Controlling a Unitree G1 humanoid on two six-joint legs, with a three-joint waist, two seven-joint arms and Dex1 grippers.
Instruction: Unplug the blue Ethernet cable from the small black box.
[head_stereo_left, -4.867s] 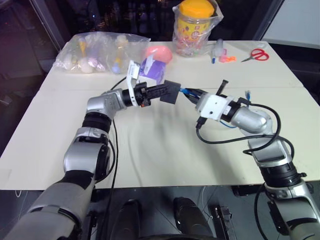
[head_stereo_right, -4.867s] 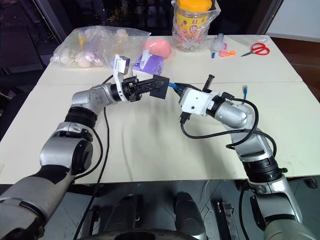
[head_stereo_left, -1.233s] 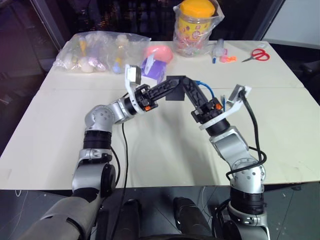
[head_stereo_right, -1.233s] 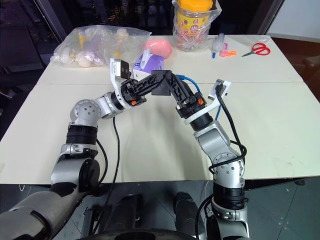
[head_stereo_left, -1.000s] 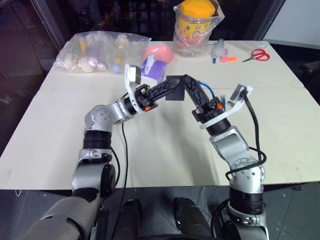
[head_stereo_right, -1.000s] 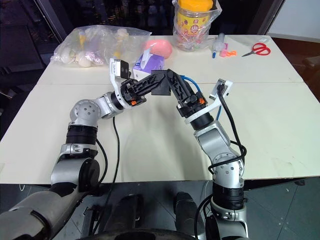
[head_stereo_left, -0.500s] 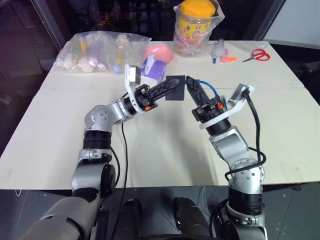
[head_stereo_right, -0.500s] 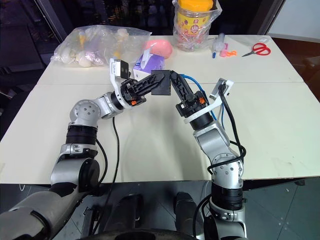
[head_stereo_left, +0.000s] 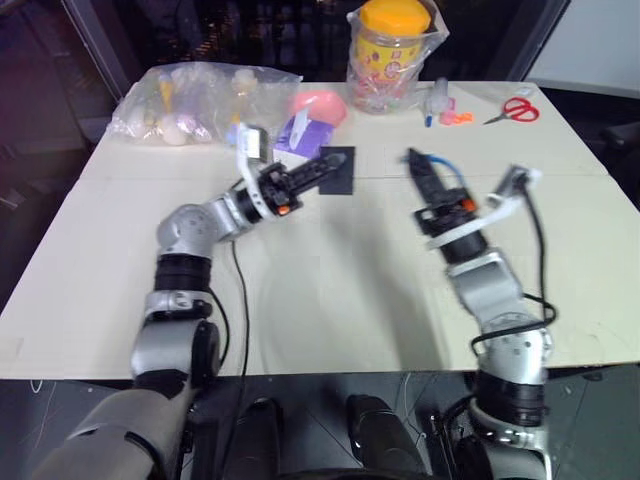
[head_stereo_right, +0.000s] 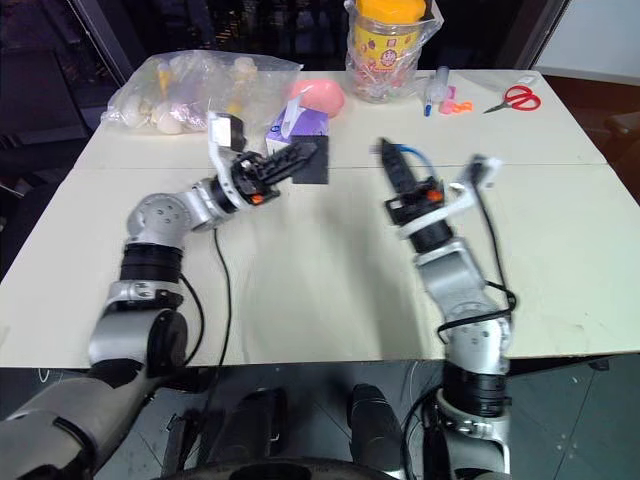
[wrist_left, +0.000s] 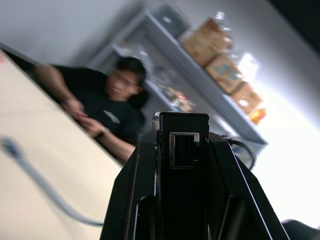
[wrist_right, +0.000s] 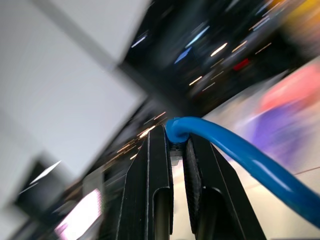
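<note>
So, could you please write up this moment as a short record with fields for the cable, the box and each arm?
cable: blue Ethernet cable unplugged, plug end pinched in the right gripper, cord arcing back toward that arm
box: small black box held above the table, its port empty
left gripper: jaws shut on the box
right gripper: jaws shut on the cable, apart from the box
task state: cable and box separated

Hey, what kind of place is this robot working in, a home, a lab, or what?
Probably a lab or storeroom used for testing: a plain white table strewn with odd props like red scissors and a candy jar, with boxes on shelving behind.
</note>
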